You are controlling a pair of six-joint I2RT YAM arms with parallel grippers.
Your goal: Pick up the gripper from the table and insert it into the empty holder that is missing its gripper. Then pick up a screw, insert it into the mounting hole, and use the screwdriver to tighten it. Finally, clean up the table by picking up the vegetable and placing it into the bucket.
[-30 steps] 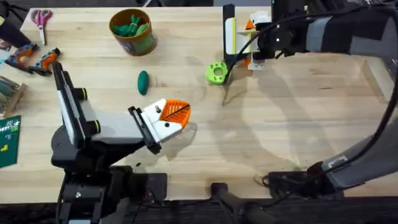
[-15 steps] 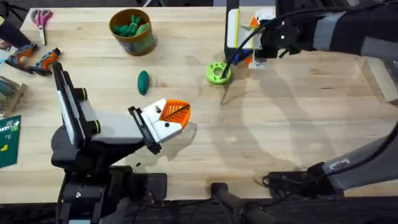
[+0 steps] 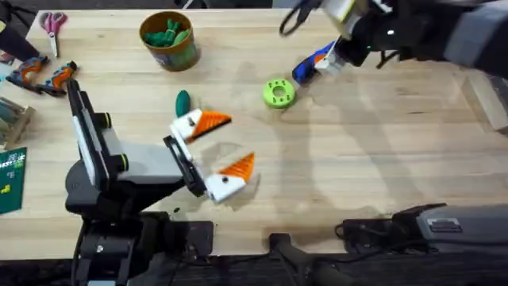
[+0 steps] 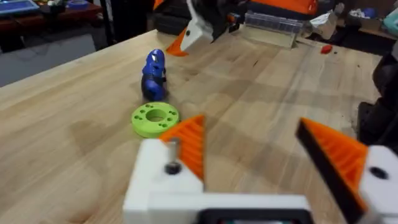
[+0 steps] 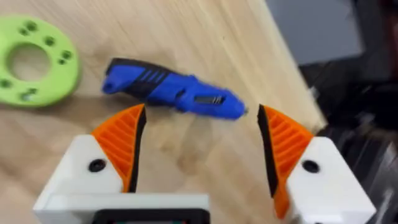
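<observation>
Your right end effector (image 5: 196,146) hangs spread above the screwdriver (image 5: 171,93); descend skewed and it probably rolls away. Left end effector (image 3: 213,149) gapes too.

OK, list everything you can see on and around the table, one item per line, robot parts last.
screwdriver: one, blue, lying on the table at the far side, beside the green ring, below the right gripper
green ring: one, bright green disc with holes, far middle of the table
vegetable: one, dark green, on the table just beyond the left gripper
bucket: one, yellow-orange rim, green pieces inside, far left of centre
scissors: one pair, pink handles, far left corner
pliers: orange and black handles, left edge
left gripper: white blocks with orange fingers, open, near left
right gripper: white blocks with orange fingers, open above the screwdriver
</observation>
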